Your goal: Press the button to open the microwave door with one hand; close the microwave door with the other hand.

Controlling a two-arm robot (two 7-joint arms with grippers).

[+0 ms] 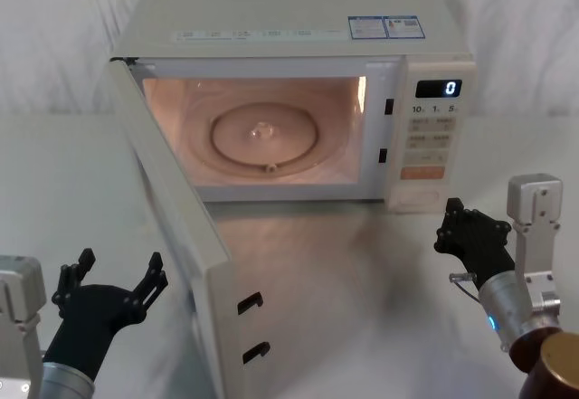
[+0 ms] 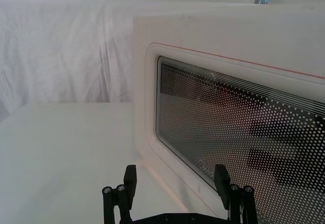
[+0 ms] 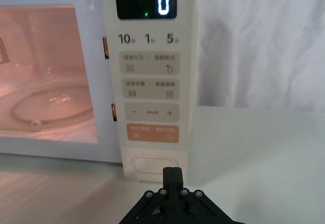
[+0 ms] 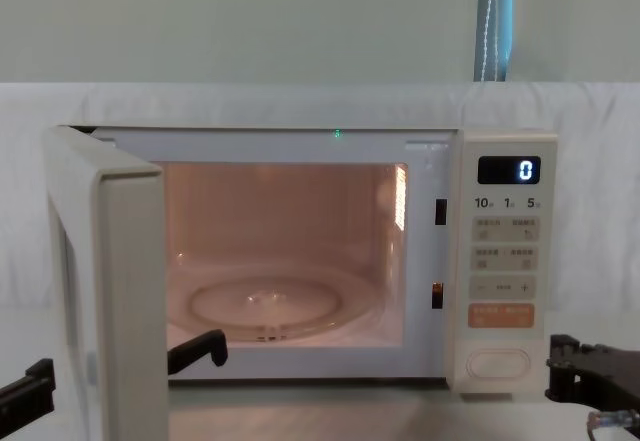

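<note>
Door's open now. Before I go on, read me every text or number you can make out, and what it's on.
"0": lit display on the control panel.
"10", "1", "5": row under the display.
"−" and "+": one wide key.
Small print on other keys, orange button and top stickers: unreadable.
Logo on microwave door: too faint.

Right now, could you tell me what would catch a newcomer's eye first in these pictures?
The microwave door stands swung wide open on the left, baring the lit pinkish cavity with its glass turntable. The display on the control panel glows "0". The left tool, open, sits low beside the door's outer face, while the right tool, fingers together, is just in front of the button.
</note>
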